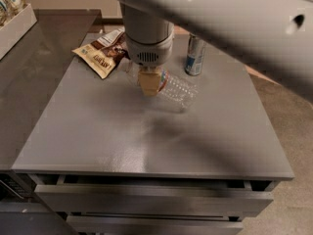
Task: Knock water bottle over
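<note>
In the camera view, the water bottle [179,90] is on its side in the gripper, above the grey table [146,146], towards the back, its body pointing right and slightly forward. The gripper [150,83] hangs directly over the bottle's middle and seems to touch it; how far open it is cannot be told. A drink can [194,57] stands behind, and a snack bag [104,53] lies to the left.

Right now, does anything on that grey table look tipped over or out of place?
The small clear ribbed plastic bottle is tipped on its side above the grey tabletop, its middle hidden behind the robot's gripper. The slim silver-blue drink can behind it stands upright. No spill shows.
</note>
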